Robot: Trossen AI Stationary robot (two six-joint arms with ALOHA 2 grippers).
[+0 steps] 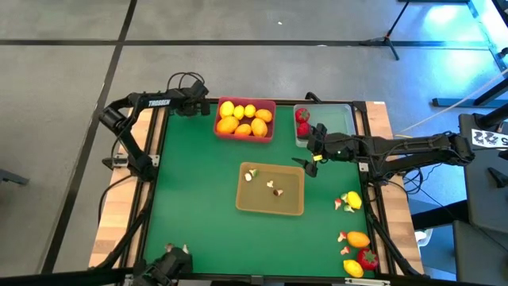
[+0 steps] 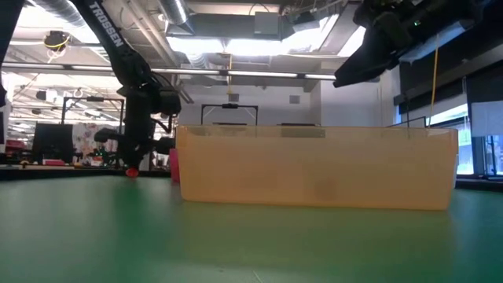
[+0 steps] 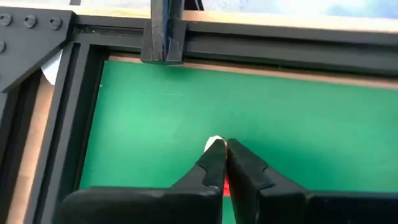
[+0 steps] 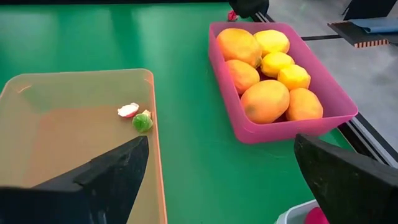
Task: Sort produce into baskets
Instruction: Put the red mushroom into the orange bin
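Pinched between the pressed-together fingers of the left gripper (image 3: 219, 163), a small red-and-white piece (image 3: 216, 147) is judged picked, so carrying to the tan basket (image 1: 271, 208) is called for next.

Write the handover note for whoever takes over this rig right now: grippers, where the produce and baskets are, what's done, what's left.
Left gripper: shut on a small red and white piece at the far left corner of the table, beside the pink basket.
Right gripper: open, empty, hovering between the clear basket and the tan basket.
Done: lemons fill the pink basket; red fruits are in the clear basket; small bits are in the tan basket.
Left: the loose produce along the right edge and at the near left, plus the piece the left gripper holds.
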